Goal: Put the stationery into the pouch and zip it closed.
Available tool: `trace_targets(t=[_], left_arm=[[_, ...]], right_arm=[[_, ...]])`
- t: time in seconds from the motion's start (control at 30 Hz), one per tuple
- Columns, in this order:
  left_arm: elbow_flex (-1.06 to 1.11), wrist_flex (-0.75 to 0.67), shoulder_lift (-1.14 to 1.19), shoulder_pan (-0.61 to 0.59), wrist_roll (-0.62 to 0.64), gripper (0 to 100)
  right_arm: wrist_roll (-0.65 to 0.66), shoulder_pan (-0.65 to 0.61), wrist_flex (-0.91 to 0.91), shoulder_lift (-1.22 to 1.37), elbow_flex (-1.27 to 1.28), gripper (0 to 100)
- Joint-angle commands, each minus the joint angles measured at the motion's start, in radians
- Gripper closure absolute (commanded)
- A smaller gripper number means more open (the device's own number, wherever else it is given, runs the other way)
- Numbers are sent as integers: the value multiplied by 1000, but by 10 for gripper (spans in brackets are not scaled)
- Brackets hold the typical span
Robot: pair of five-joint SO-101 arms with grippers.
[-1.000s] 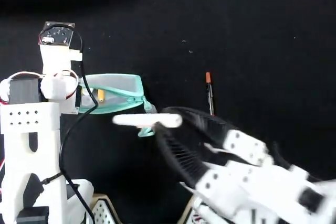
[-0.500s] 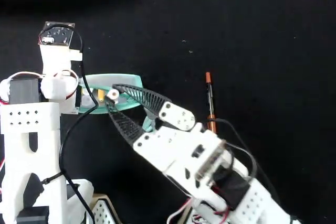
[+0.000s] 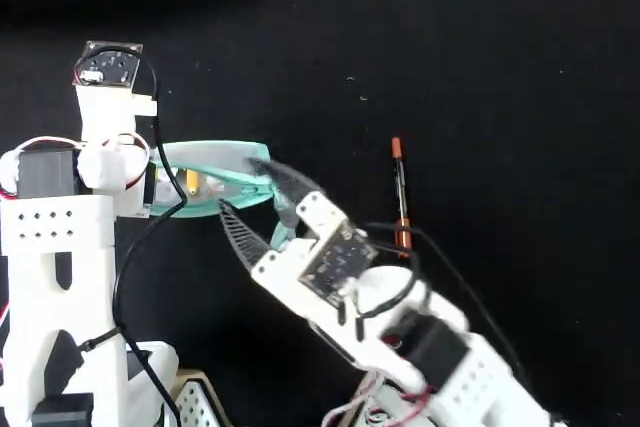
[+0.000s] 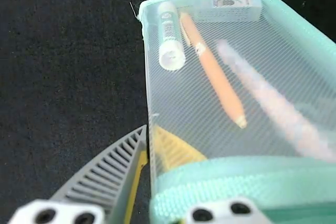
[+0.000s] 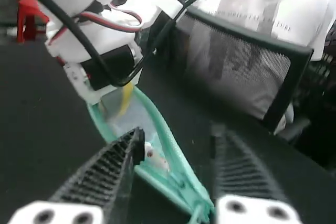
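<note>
Lying on the black bench point(image 3: 500, 97) just in front of the left arm, the pouch point(image 3: 232, 161) has its mouth open and its zip undone. Through its clear mesh wall we see, in the left wrist view, a white tube point(image 4: 170, 38) and an orange pencil point(image 4: 212, 74) side by side. A small white block point(image 4: 231, 2) sits at the far end, and there is a pale stick point(image 4: 273, 111) too blurred for us to say more of it. We find the left gripper point(image 4: 149, 134) holding the pouch. Its fingers point(image 4: 107, 174) are pinched on the wall near the mouth, a grey ribbed one outside and a yellow one showing through the mesh from inside.

The right gripper point(image 3: 240, 185) hangs over the pouch's other end, its fingers point(image 5: 107, 174) wide apart and holding nothing. They straddle the teal rim, one on each side, and we cannot tell whether either touches it.

A pen point(image 3: 399, 172) with an orange cap lies on the bench to the right of the pouch, outside it and well apart from it. Its near end meets the right arm's outline. Beyond the bench, the right wrist view takes in a mesh-backed chair point(image 5: 236, 72).
</note>
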Motion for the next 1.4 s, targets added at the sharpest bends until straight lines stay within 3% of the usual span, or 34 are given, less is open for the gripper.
trace_targets(t=[0.0, 0.1, 0.2, 0.33, 0.43, 0.53, 0.7, 0.87, 1.07, 1.37], left_arm=[[54, -3, 15, -7, 8, 970], [54, -3, 15, -10, 8, 970], [54, -3, 15, -12, 8, 970], [54, -2, 15, -12, 8, 970], [54, -3, 15, -7, 8, 970], [54, -3, 15, -7, 8, 970], [54, 0, 15, -12, 8, 970], [54, 2, 15, -12, 6, 970], [54, 2, 15, -12, 6, 970], [54, 2, 15, -13, 5, 970]], right_arm=[[9, 15, 258, -8, -269, 721], [11, 87, 327, -8, -401, 789], [11, 299, 331, 4, -417, 874], [9, 549, 345, 90, -277, 920], [11, 649, 345, 248, -193, 920], [17, 694, 347, 460, -199, 907], [17, 738, 353, 852, -364, 796], [18, 818, 345, 1207, -616, 848], [18, 832, 368, 1560, -888, 816], [18, 835, 393, 1859, -1188, 815]])
